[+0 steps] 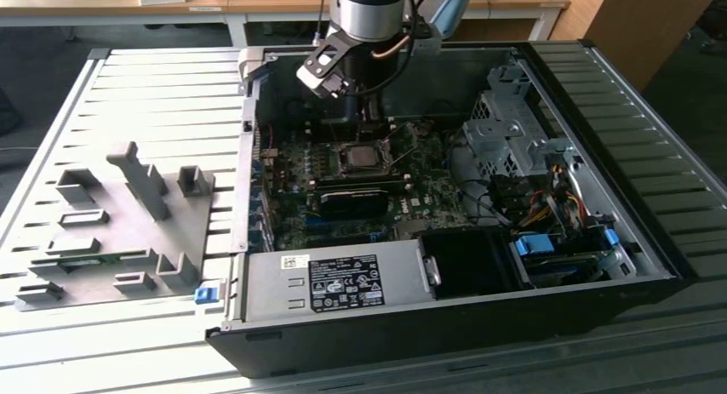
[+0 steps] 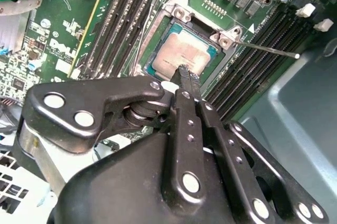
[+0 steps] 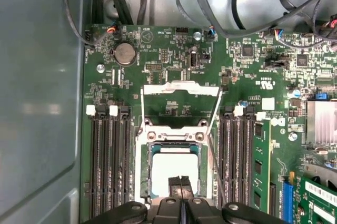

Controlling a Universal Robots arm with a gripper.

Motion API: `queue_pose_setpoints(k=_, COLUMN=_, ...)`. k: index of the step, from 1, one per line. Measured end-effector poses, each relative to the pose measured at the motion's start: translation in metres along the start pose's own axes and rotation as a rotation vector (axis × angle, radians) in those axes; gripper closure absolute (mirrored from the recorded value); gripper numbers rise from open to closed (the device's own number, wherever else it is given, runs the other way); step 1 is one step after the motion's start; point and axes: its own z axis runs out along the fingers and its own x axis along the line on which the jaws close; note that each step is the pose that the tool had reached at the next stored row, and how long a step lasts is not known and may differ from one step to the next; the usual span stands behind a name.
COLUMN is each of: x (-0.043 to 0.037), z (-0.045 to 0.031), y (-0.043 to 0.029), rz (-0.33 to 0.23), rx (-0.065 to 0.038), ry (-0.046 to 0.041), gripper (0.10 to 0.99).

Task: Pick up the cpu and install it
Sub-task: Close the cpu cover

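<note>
Already the cpu lies in its open socket on the motherboard. The gripper hangs just over it, fingers pressed together. A white printed label marks the power supply.

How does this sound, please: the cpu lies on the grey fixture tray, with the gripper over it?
Not quite: the cpu lies in the motherboard socket, as the first wrist view shows, with the gripper over it.

Shiny silver metal cpu
</note>
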Motion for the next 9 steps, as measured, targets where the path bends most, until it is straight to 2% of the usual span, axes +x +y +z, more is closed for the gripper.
queue_pose_setpoints(k=9, x=-0.0023, z=0.0011, y=0.0000, rz=0.000, rx=0.000, ry=-0.0002, gripper=0.980)
